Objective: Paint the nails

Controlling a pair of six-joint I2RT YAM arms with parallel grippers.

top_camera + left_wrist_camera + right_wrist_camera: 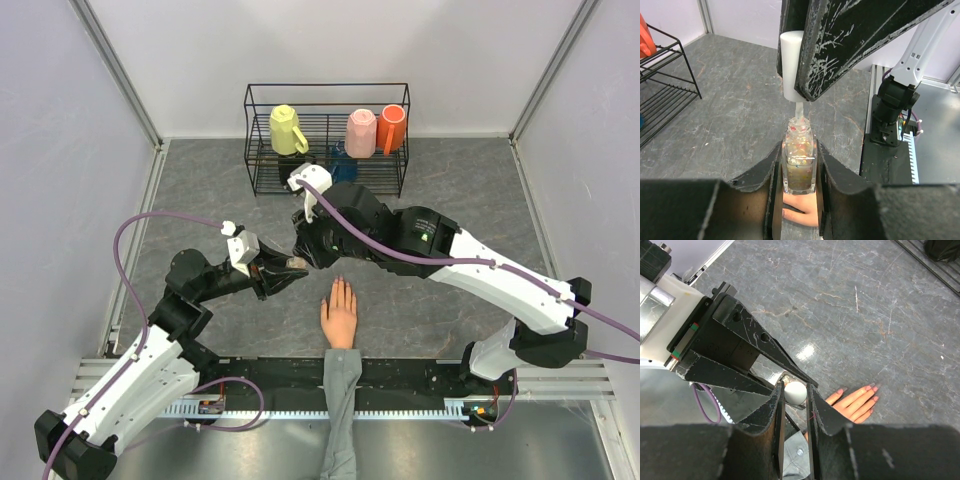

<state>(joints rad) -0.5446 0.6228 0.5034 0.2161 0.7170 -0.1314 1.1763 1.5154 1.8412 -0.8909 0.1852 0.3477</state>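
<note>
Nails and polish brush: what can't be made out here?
- Top view: nails too small to judge paint.
- Left wrist view: brush tip hidden inside bottle held by left end effector.
- Right wrist view: hand partly hidden behind right end effector clamping cap.

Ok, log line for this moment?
left gripper: shut on bottle | right gripper: shut on cap | brush in neck | hand: palm down

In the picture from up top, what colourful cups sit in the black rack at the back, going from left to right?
yellow jug → pink cup → orange cup
</note>
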